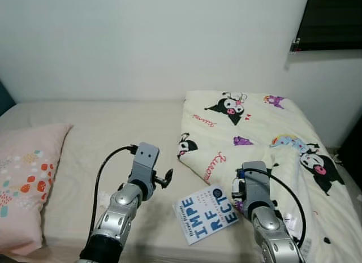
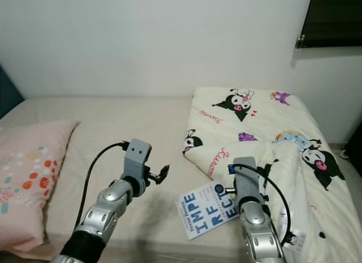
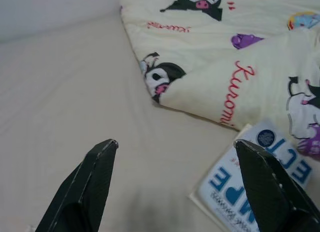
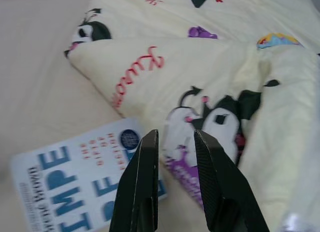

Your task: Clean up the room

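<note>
step in hand: reaching for the book [image 1: 207, 213] on the bed [image 1: 107, 138]; nothing is lifted yet, so the tidy-up looks to be at an early stage.
left gripper: left gripper [image 3: 175, 177] hovers over bare sheet just beside the book, fingers spread wide and empty.
right gripper: right gripper [image 4: 172, 142] hangs above the quilt's edge next to the book, fingers drawn close with a slim gap, grasping nothing.
book: white cover with blue letters, lying flat near the bed's front edge, one corner touching or tucked under the cartoon-print quilt [image 1: 254, 133].
next move: probably one gripper has to come down over a free edge of the book and pinch it; flat on a soft sheet, it may be hard to get a finger under.
pillow: pink pillow [image 1: 25, 184] lies at the robot's left, well apart from the book.
containers: no box, basket or shelf can be made out.
far: plain white wall [image 1: 147, 42] behind the bed.
</note>
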Motion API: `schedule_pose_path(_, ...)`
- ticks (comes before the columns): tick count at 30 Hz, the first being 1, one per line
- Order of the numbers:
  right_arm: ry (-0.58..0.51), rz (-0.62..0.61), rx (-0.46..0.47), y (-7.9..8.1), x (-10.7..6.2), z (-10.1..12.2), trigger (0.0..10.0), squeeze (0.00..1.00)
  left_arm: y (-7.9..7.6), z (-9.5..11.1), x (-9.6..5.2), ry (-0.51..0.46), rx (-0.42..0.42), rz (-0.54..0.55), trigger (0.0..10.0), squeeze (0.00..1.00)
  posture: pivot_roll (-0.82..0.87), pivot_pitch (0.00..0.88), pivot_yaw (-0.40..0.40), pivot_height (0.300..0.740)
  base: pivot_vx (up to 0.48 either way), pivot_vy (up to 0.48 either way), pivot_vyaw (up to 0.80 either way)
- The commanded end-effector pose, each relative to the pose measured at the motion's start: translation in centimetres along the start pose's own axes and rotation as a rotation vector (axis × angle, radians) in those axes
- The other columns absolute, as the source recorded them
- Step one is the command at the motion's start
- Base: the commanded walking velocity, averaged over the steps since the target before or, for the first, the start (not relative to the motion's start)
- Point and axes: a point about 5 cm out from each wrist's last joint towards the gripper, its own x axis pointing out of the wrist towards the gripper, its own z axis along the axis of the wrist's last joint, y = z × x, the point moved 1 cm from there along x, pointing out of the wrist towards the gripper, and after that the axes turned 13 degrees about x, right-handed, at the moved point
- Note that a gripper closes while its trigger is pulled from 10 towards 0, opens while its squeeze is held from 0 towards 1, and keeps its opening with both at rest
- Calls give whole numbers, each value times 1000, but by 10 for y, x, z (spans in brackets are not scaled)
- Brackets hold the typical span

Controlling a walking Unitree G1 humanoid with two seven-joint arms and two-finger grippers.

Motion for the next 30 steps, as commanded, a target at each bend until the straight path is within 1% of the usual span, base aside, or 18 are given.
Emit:
schedule_pose_path(1,11,20,16,9,-2,-2,10000,0,5,-6,-1,21,23,1,10000,0,-70,7,26,732,0,0,0)
schedule_pose_path(3,11,20,15,9,-2,-3,10000,0,3,-4,-1,4,35,-16,10000,0,-70,7,26,732,0,0,0)
schedule_pose_path(6,9,18,17,10,-2,-3,10000,0,3,3,-1,-51,34,-3,10000,0,-70,7,31,732,0,0,0)
schedule_pose_path(16,-3,6,20,7,-3,-3,10000,0,6,8,0,-76,31,28,10000,0,-72,3,34,732,0,0,0)
schedule_pose_path(19,-11,-7,48,5,-3,-3,10000,0,8,9,0,-86,41,33,10000,0,-72,0,35,732,0,0,0)
schedule_pose_path(26,-15,-16,57,4,-4,-2,10000,0,9,8,-1,-85,36,43,10000,0,-77,0,41,732,0,0,-759)
schedule_pose_path(30,-16,-18,36,3,-3,-2,10000,0,9,8,-2,-97,16,58,10000,0,-78,0,41,732,0,0,0)
